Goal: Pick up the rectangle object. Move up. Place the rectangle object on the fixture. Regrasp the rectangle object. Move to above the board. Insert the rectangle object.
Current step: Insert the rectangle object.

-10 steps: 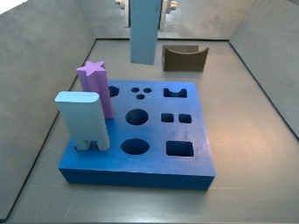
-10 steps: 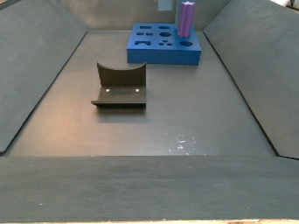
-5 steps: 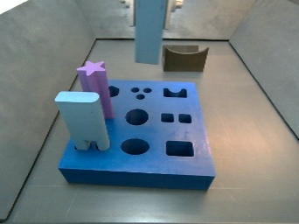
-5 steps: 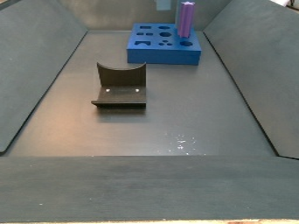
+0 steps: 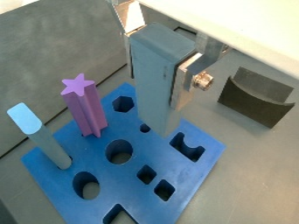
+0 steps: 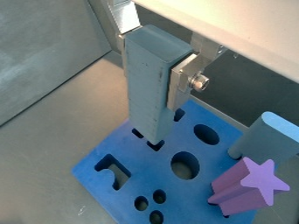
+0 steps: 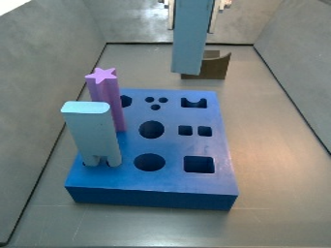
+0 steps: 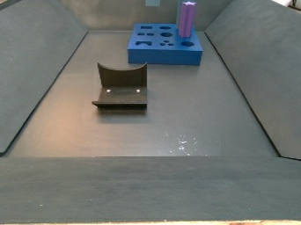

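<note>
Slate-blue bar [image 5: 152, 77] upright, clamped between gripper [image 5: 158, 61] fingers [image 5: 187, 77], hanging above board [image 5: 205, 171], lower end over holes. Purple star post [image 5: 83, 107] and pale block [image 5: 35, 133] stand in board. Fixture [image 7: 207, 64] behind board, apart.

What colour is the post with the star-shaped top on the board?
Purple. The star-topped post shows best in a wrist view, standing on the blue board.

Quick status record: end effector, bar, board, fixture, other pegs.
end effector: shut on bar, above board
bar: upright, held clear of board, lower end not in any hole
board: on floor, most holes empty
fixture: empty, apart from board
star post: standing in board
pale block: standing in board beside star post
</note>
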### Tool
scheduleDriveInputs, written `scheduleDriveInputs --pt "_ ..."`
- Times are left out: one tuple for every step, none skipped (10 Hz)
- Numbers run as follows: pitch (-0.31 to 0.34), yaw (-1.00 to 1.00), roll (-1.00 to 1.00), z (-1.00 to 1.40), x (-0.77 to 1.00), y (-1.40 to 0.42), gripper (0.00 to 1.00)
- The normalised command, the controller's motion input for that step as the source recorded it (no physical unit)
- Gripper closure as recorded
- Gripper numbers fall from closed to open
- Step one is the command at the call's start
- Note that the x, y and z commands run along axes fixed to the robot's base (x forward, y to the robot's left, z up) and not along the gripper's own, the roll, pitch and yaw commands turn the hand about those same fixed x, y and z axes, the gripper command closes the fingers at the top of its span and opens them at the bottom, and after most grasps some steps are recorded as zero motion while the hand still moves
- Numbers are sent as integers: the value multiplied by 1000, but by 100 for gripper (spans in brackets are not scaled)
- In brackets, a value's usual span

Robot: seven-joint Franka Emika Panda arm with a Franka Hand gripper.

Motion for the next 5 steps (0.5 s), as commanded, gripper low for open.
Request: scheduleDriveInputs --pt "0 -160 0 -229 597 -446 100" --pt "0 -151 0 -331 700 -554 100" --pt "0 -134 0 -406 706 -611 100" --pt "0 -163 0 -403 689 -609 100" --pt "0 -154 0 -414 703 -600 100"
